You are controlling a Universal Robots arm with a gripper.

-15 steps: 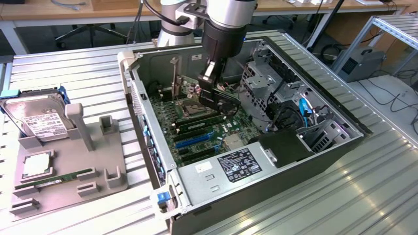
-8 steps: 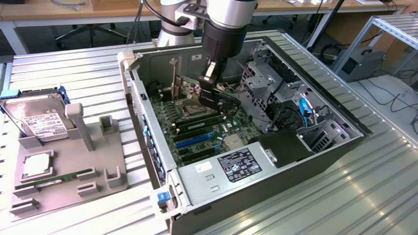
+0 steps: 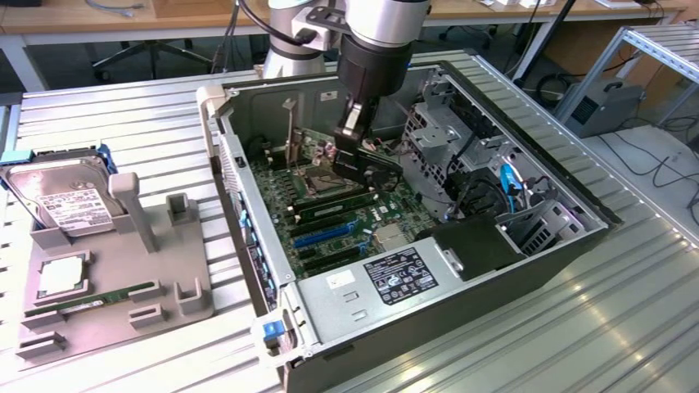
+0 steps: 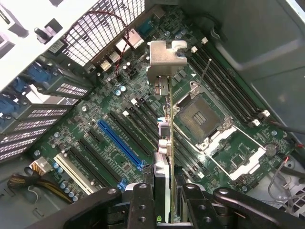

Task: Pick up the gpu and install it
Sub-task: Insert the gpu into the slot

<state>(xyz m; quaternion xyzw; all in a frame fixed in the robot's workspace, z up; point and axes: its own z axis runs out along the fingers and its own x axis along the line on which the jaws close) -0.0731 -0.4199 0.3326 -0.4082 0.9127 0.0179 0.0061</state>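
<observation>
The open computer case (image 3: 327,311) is laid on its side on the slatted table (image 3: 131,131), and the motherboard (image 4: 95,129) is exposed inside it. Above the board the gpu (image 4: 164,143) is held edge-on, pinched between the fingers (image 4: 141,205) of the gripper (image 4: 164,202), with its silver bracket (image 4: 162,62) turned toward the case's rear wall. The card is hung over the dark expansion slots, beside the blue slot (image 4: 121,145) and close to the empty CPU socket (image 4: 198,114).

From here, the card could be brought down between slots if its edge is not lined up, and components could be scraped. The bracket could be caught on the rear wall. A tilted card could be jammed, or slipped in the grip, if it is pressed unevenly.
</observation>
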